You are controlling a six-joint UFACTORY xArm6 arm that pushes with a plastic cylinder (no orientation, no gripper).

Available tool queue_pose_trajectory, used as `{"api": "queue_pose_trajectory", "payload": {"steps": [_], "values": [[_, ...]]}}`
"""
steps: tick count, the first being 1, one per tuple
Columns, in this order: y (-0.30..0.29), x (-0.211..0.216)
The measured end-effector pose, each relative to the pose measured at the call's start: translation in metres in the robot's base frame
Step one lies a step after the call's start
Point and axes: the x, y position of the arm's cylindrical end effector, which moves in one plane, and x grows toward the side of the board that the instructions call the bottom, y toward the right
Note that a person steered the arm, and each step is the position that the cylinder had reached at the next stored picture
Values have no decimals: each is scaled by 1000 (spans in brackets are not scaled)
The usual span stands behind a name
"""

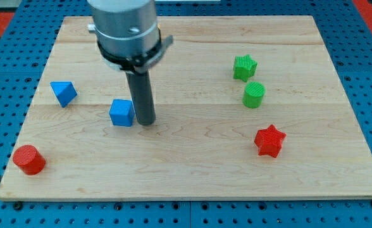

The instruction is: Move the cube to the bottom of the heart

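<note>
The blue cube (121, 113) lies on the wooden board (192, 171), left of centre. My tip (146, 122) rests on the board just to the right of the cube, touching or almost touching its right side. No heart-shaped block shows in the view; the arm's grey body (124, 28) hides part of the board's top.
A blue triangular block (63, 93) lies left of the cube. A red cylinder (28, 159) sits near the bottom left corner. On the right are a green star (244, 67), a green cylinder (254, 94) just below it, and a red star (269, 140).
</note>
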Motion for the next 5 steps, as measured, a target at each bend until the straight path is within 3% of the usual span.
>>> {"api": "queue_pose_trajectory", "payload": {"steps": [1,2,4,5], "values": [[-19,25],[-55,0],[-48,-87],[-33,-87]]}}
